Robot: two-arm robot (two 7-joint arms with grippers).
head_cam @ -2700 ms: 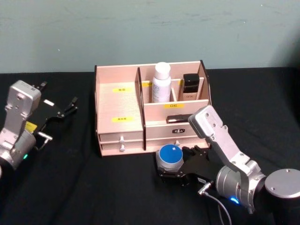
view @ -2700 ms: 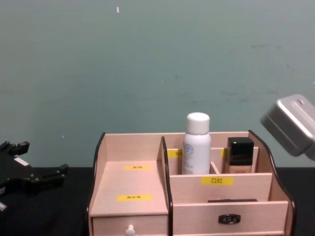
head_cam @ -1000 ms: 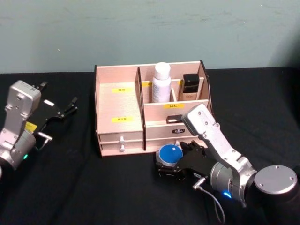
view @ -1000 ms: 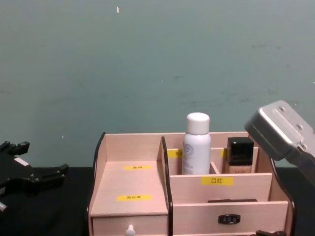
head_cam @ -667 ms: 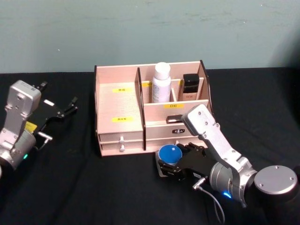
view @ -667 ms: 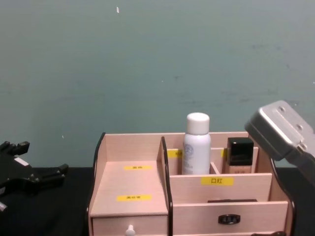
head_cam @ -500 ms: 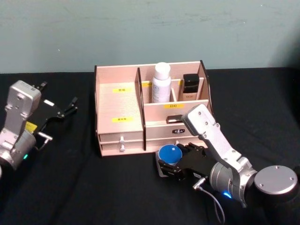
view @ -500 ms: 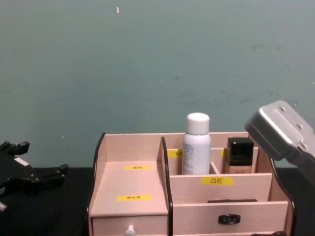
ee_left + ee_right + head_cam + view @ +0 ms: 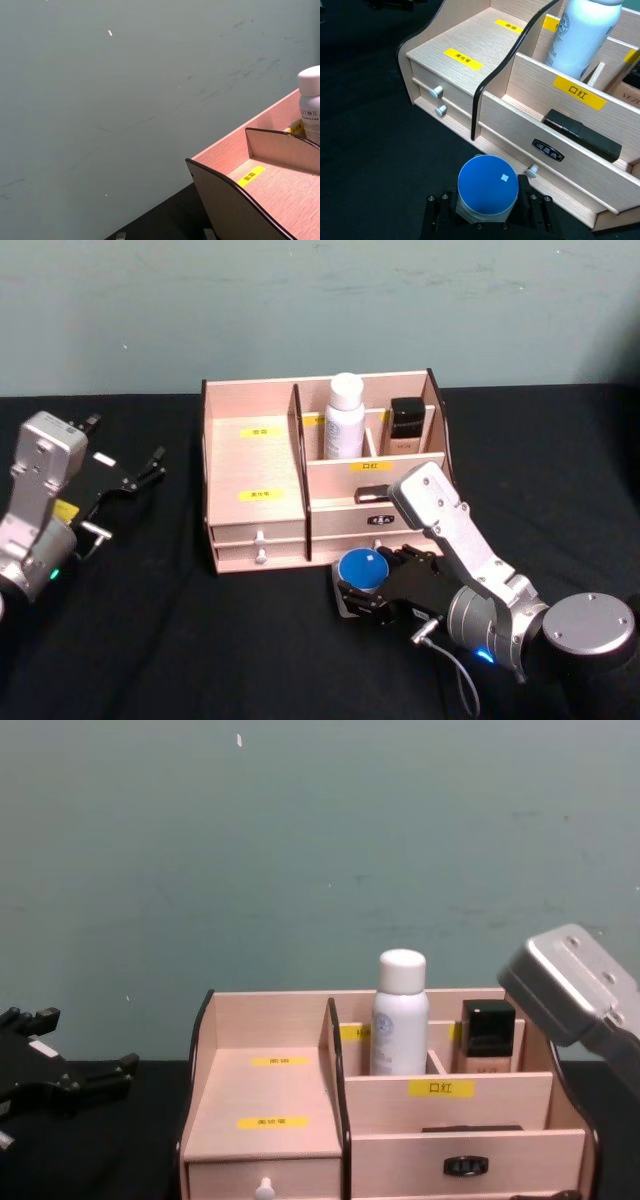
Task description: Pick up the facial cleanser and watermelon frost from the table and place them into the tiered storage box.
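Note:
A round grey jar with a blue lid (image 9: 362,567) sits between the black fingers of my right gripper (image 9: 366,592), which is shut on it just in front of the tiered storage box (image 9: 255,455). In the right wrist view the jar (image 9: 487,186) is close to the lower drawer knob of the box (image 9: 470,42). I cannot tell whether this jar is the facial cleanser or the watermelon frost. My left gripper (image 9: 125,445) rests open at the far left of the table, holding nothing.
A white bottle (image 9: 345,418) and a black-capped bottle (image 9: 405,423) stand in the box's rear right compartments. A flat black item (image 9: 582,135) lies in the front right compartment. The left stepped shelves (image 9: 270,1095) are bare. Black cloth covers the table.
Since 2.7 s ago my right gripper has shifted a little and closed on the blue-lidded jar. Over the last half second nothing has moved.

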